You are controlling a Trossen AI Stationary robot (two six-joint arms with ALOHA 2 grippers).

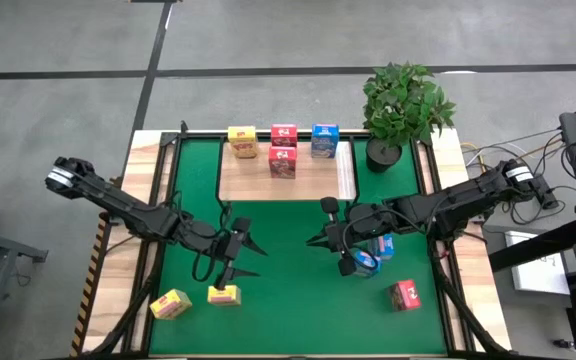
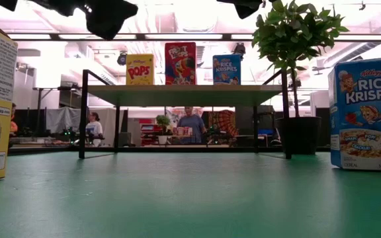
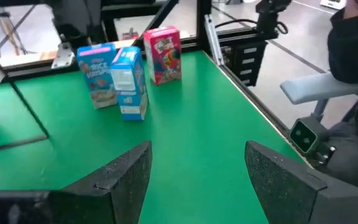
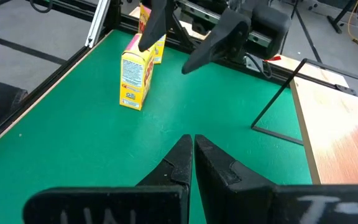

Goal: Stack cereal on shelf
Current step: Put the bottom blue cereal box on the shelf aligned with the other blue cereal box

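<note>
From above I count four cereal boxes on the shelf (image 1: 258,182): a yellow box (image 1: 242,141) at eleven o'clock of the board, two pink-red boxes (image 1: 283,150) at twelve, a blue box (image 1: 324,140) at one. Five wait on the green mat (image 1: 288,310): two loose yellow boxes (image 1: 196,299) at seven o'clock, two loose blue boxes (image 1: 373,254) under the right arm at four, and a lone pink-red box (image 1: 405,295) at five.

My left gripper (image 1: 245,256) hangs over the mat just above the nearer yellow one, fingers spread wide with nothing between them. My right gripper (image 1: 320,238) sits near mat centre, fingers pressed together, empty.

I judge these boxes light, thin cardboard, smooth printed faces: stiff enough to pinch but easy to dent or topple. I'd take one across its narrow sides, around mid-height, with gentle closure.

Hard to read: the right arm covers most of the loose blue pair, so I cannot tell whether they stand or lie. On the shelf, I cannot say if the two pink-red boxes touch or how they rest. The table-level camera crops the near boxes at both edges.
</note>
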